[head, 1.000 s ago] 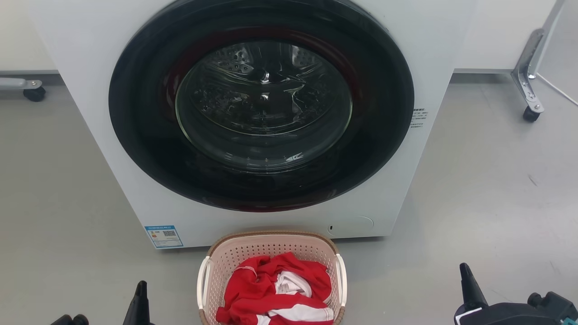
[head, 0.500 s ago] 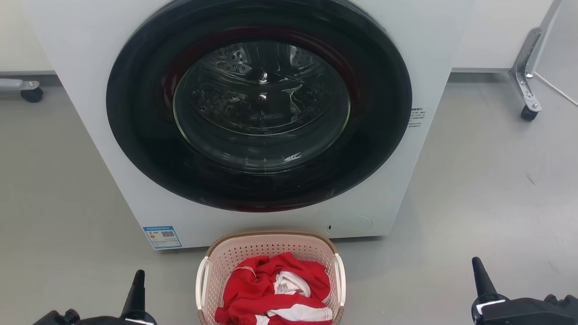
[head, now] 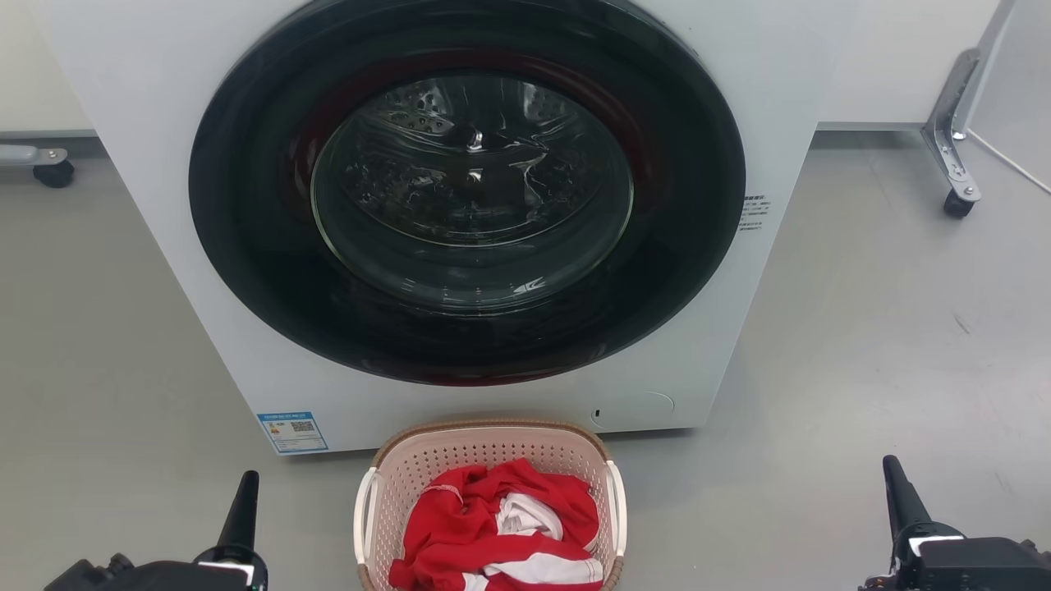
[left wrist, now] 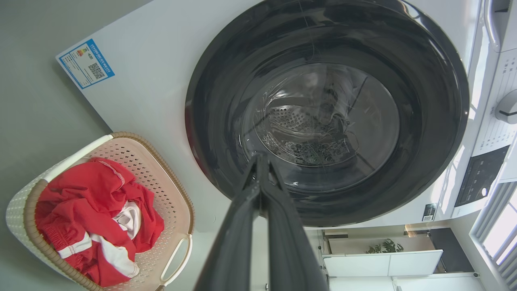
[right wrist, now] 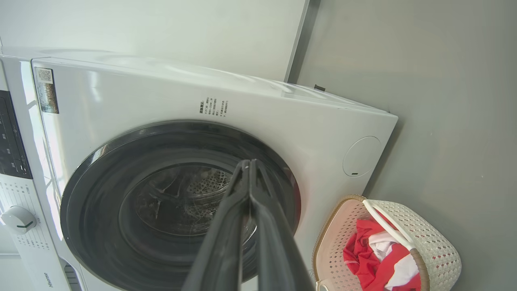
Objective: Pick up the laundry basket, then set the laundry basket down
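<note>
A white front-loading washing machine (head: 139, 123) stood directly behind the laundry basket (head: 484, 450). Its single round door (head: 468, 189) had a dark ring, and the perforated drum showed through the glass. The basket sat on the grey floor (head: 862, 328) close against the foot of the machine, low in the middle of the head view. Whether the two touched could not be told. One heap of red and white clothing (head: 493, 525) filled it. The basket had two white handles, one on its left side (head: 359, 513) and one on its right (head: 617, 509).

On the washer's front were one blue label (head: 292, 431) at the lower left and one round service flap (head: 632, 408) at the lower right. The left wrist view also showed one dark control panel (left wrist: 480, 178) and one dial (left wrist: 509, 106). Two castors stood farther back on the floor, one at the far left (head: 54, 173) and one at the far right (head: 955, 203) under a metal frame leg (head: 948, 131).

The left gripper (head: 246, 484) was low at the basket's left and the right gripper (head: 893, 472) low at its right. Each was well apart from the handle on its side, with grey floor between. Both pointed forward toward the washer. In each wrist view the two long dark fingers lay pressed together at their tips, holding nothing, against the dark door.
</note>
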Robot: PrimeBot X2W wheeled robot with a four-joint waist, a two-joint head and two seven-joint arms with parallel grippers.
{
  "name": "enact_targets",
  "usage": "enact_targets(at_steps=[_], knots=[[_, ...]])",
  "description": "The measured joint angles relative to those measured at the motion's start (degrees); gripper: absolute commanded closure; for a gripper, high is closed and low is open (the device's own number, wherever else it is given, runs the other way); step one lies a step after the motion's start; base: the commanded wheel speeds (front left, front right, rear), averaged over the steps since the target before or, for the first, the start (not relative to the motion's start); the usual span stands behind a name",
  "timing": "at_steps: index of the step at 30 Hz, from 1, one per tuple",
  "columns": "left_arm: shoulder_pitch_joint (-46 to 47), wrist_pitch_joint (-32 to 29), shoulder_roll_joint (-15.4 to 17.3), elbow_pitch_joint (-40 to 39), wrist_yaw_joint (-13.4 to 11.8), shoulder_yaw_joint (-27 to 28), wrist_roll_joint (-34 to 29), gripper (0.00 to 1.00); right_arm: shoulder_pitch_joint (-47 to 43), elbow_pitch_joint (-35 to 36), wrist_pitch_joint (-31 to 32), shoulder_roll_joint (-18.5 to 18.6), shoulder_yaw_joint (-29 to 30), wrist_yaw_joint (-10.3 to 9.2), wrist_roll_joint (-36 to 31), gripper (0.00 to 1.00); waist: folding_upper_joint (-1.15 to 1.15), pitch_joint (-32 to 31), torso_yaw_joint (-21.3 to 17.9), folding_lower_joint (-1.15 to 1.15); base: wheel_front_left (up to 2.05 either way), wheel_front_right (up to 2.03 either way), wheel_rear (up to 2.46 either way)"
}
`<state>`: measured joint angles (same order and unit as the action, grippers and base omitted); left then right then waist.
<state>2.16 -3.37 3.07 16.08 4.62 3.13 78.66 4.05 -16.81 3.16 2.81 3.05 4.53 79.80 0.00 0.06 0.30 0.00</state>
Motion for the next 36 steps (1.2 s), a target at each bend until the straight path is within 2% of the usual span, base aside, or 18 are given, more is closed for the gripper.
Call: enact_targets(at_steps=[17, 36], knots=[[2.5, -3.1, -0.6, 0.8, 2.5, 2.1, 12.7, 1.0, 1.1, -0.3, 3.3, -0.3, 4.5, 2.37, 11.6, 1.0, 0.0, 0.0, -0.3, 0.0, 0.0, 0.0, 0.0], [2.5, -3.1, -0.6, 0.9, 2.5, 2.1, 13.0, 1.0, 1.2, -0.3, 3.3, -0.3, 4.6, 2.37, 11.6, 1.0, 0.0, 0.0, -0.3, 0.0, 0.0, 0.0, 0.0]])
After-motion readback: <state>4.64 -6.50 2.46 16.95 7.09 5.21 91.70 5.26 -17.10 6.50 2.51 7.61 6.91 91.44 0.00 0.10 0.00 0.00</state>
